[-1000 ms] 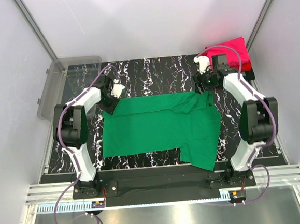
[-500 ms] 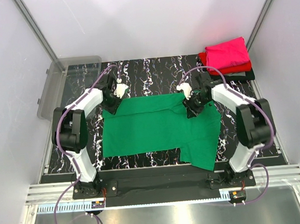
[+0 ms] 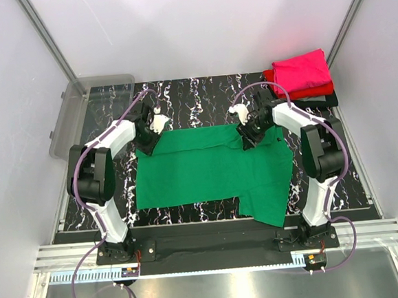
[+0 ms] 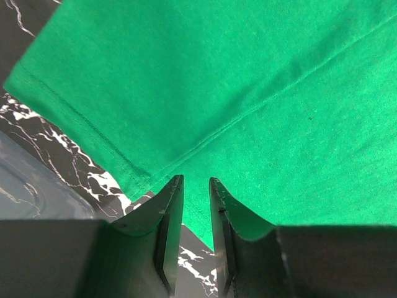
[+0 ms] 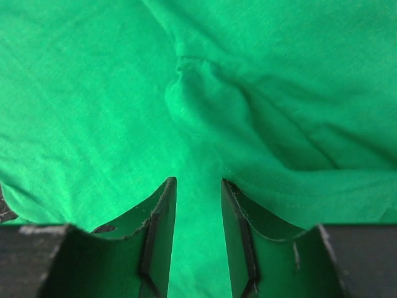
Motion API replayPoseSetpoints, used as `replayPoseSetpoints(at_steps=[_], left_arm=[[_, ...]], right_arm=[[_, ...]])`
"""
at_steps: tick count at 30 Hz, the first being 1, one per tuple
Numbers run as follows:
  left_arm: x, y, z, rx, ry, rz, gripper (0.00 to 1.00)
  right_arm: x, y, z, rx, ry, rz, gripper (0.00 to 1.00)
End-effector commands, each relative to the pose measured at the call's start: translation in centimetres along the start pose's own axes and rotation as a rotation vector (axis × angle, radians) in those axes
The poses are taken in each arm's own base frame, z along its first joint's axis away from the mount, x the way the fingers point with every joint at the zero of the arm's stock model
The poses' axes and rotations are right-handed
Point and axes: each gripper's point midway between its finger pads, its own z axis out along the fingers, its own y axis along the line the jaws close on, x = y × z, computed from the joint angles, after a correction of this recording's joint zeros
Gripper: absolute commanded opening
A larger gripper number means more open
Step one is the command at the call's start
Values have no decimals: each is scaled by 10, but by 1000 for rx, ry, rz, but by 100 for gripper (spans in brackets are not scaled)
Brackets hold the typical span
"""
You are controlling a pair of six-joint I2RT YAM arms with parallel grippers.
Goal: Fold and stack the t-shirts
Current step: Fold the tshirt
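Finds the bright green t-shirt (image 3: 208,172) spread flat mid-frame on the marbled black counter (image 3: 195,94). Holds the left hand just over its upper-left corner, jaws slightly parted above the hem. Sets the right hand (image 5: 198,183) on the shirt's upper-right edge, jaws parted just short of a pucker of cloth; cannot tell whether gripping. Shows a folded magenta-pink t-shirt (image 3: 303,70) atop a red t-shirt (image 3: 322,89) and a black t-shirt (image 3: 319,101) at upper right, and a clear grey bin (image 3: 79,110) at upper left.
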Motion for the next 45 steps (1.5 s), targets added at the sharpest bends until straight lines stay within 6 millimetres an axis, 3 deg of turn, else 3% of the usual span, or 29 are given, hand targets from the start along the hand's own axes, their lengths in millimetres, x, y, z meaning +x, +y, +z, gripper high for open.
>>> replayPoseSetpoints(at_steps=[1, 11, 19, 28, 31, 36, 40, 45], left_arm=[[-6, 7, -15, -44, -36, 0, 28], [-7, 7, -12, -45, -29, 8, 27], [-6, 5, -14, -51, -27, 15, 27], [-8, 4, -15, -54, -31, 26, 27], [-7, 4, -15, -54, -28, 27, 27], [-5, 2, -14, -48, -26, 24, 27], [-5, 1, -13, -46, -27, 22, 26], [-5, 2, -16, -56, -26, 30, 26]], right_arm=[[-16, -5, 6, -11, -35, -3, 42], [-27, -10, 12, -8, -74, 41, 42], [-51, -14, -10, 73, -169, 24, 40], [-76, -18, -15, 74, -236, 26, 41], [-72, -19, -13, 73, -211, -2, 40], [-51, 3, -7, 28, -143, -95, 43], [-45, 9, -5, 7, -133, -120, 45], [-36, 25, -21, 18, -127, -288, 46]])
